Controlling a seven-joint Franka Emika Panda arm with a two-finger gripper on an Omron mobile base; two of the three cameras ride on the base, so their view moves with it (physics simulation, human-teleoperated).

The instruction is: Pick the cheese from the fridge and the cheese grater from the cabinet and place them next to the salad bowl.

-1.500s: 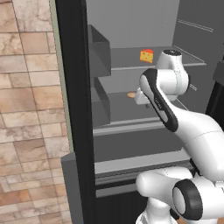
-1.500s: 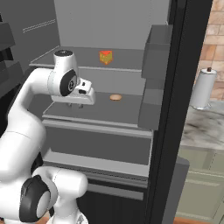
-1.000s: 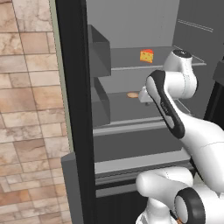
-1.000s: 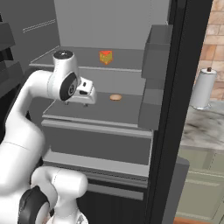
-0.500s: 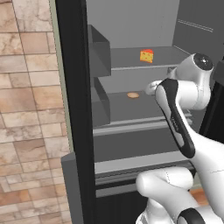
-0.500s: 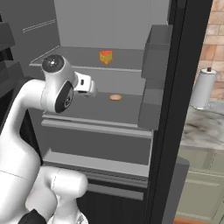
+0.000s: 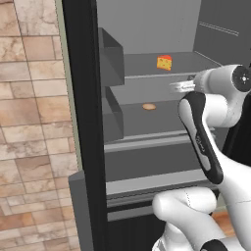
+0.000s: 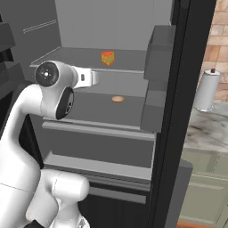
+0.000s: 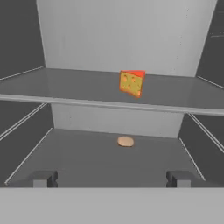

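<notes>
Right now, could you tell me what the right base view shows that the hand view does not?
The right base view adds the white paper towel roll on the marble counter, the brick wall and the grey door bins. The hand view shows the gripper, its dark fingertips wide apart. Both show the small yellow-orange cheese wedge on the upper grey fridge shelf and the flat tan disc one shelf lower.
</notes>
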